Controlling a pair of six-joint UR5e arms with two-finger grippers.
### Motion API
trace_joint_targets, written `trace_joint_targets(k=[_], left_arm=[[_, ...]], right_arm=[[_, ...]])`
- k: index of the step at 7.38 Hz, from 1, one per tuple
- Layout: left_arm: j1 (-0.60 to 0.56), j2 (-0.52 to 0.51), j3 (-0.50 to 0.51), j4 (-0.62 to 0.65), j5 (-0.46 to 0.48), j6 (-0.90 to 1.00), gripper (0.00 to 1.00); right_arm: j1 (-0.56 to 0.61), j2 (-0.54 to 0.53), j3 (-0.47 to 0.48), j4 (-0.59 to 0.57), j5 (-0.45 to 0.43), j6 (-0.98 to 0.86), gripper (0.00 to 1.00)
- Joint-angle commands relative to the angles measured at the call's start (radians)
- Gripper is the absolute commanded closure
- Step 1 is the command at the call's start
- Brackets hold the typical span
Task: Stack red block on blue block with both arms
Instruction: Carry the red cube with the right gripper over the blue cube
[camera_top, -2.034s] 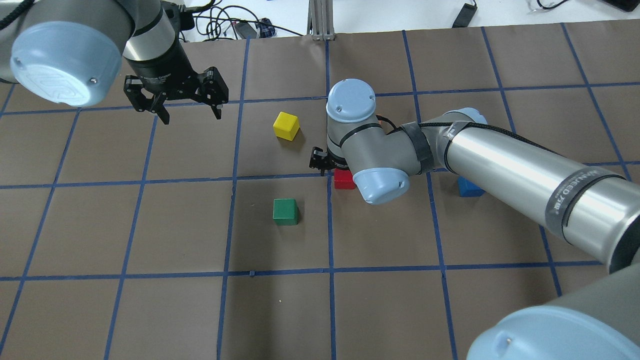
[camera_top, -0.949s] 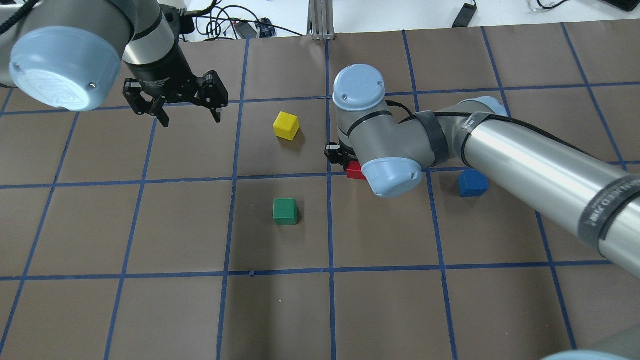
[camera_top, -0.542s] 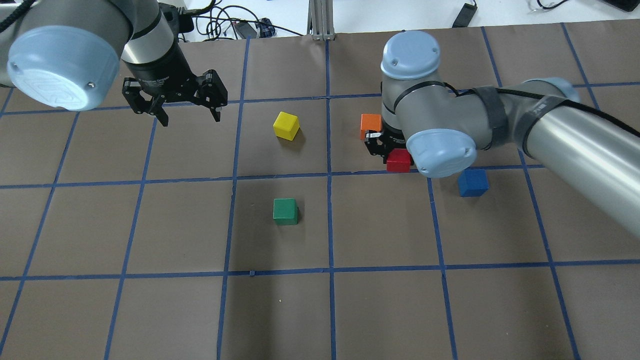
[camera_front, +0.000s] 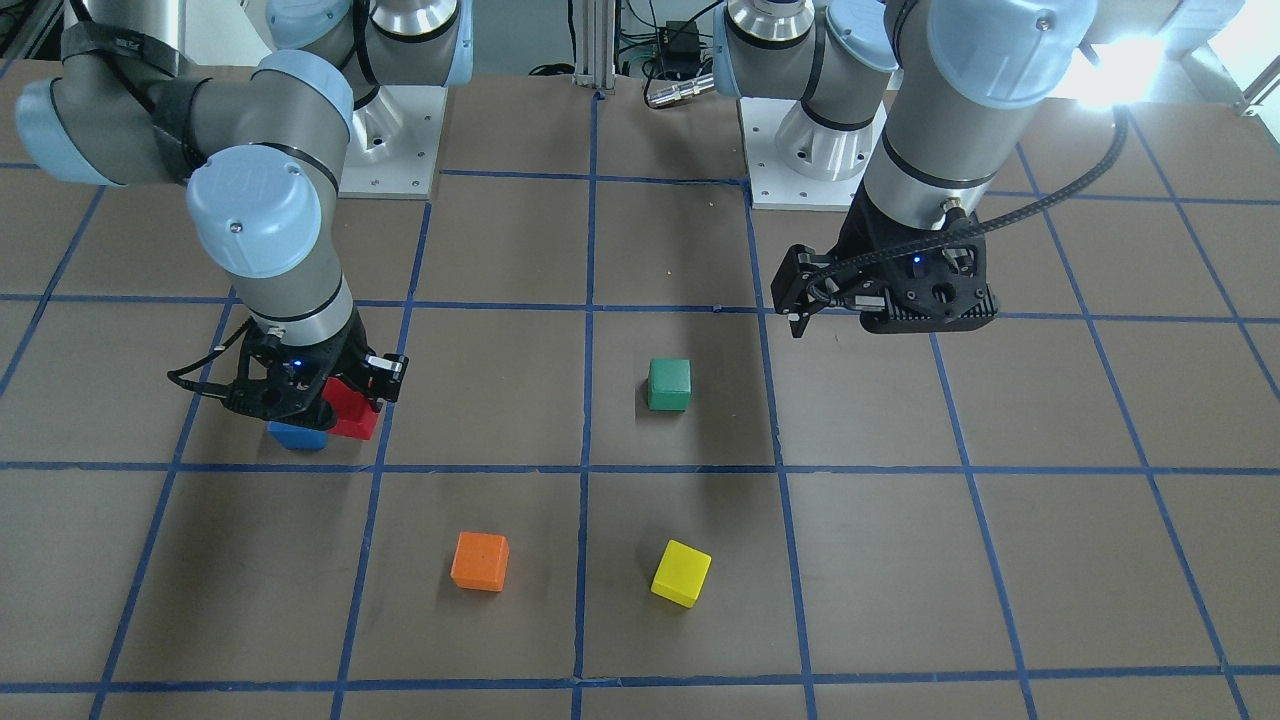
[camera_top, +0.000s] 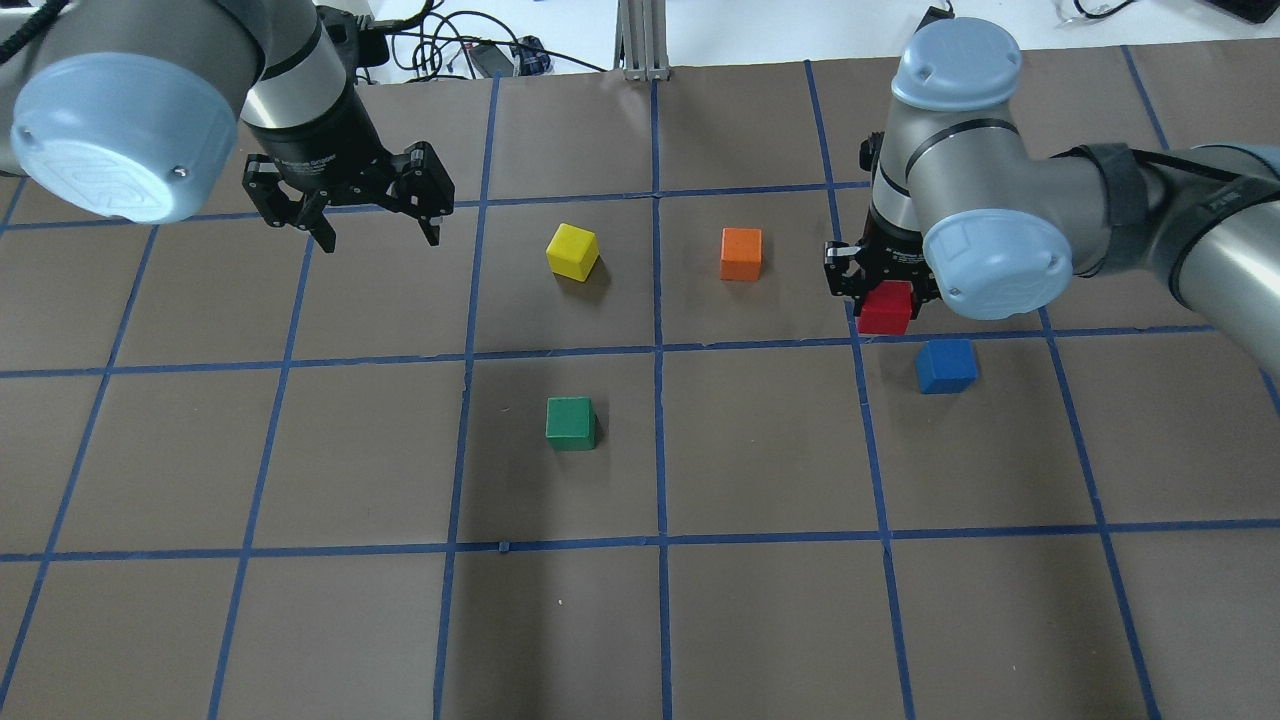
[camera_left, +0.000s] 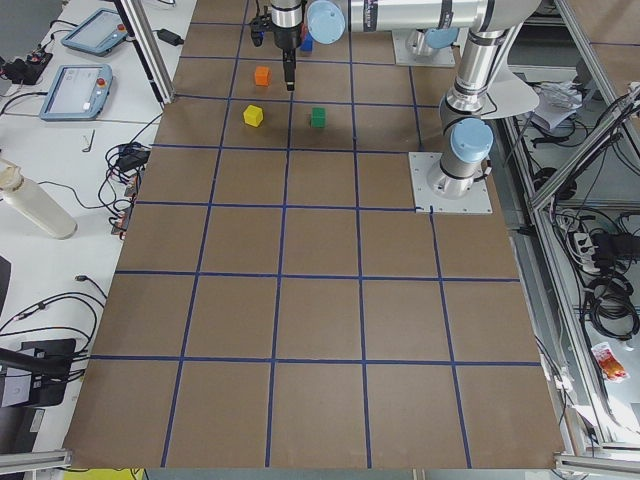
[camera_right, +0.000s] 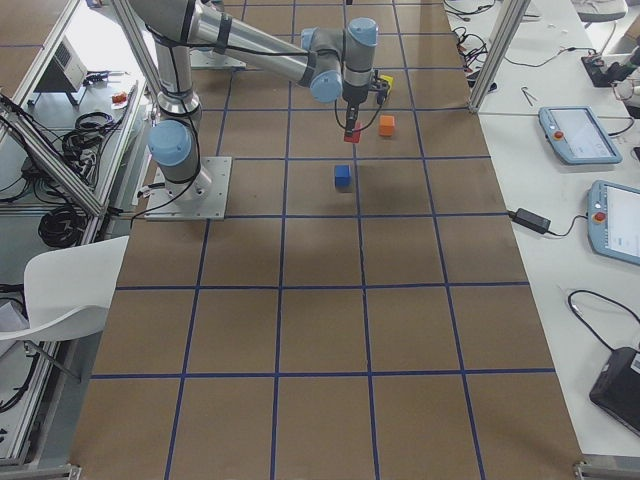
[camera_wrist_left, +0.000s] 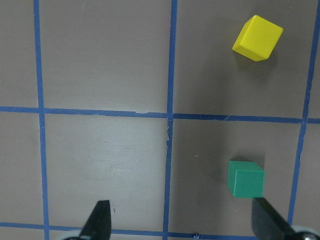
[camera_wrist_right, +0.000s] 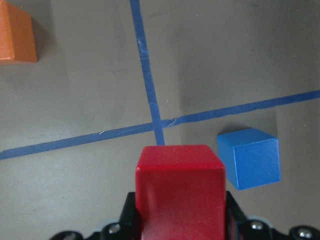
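The red block (camera_wrist_right: 180, 187) is gripped in the closed right hand (camera_top: 882, 296) and held clear of the desk (camera_top: 760, 600), so that nothing is dragged. It is placed near the blue block (camera_top: 945, 365) but not yet above it (the blue one lies on the desk, offset to one side). The left hand (camera_top: 382, 237) is seen spread open and empty, well apart, presumably so the path is left free.
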Motion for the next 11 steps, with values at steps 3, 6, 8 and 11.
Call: trace_joint_targets(k=[3,6,8,11], left_arm=[[0.0,0.001,0.0,0.001,0.0,0.001,0.0],[0.0,0.001,0.0,0.001,0.0,0.001,0.0],[0.003,0.0,0.0,0.001,0.0,0.001,0.0],[0.003,-0.002,0.0,0.003,-0.002,0.001,0.0]], right_arm=[[-0.102,0.001,0.05,-0.017,-0.015,-0.195,1.0],[-0.149,-0.003,0.096,-0.061,-0.012,-0.22,1.0],[-0.149,-0.003,0.134,-0.124,-0.01,-0.221,1.0],[-0.149,-0.005,0.143,-0.126,-0.015,-0.221,0.68]])
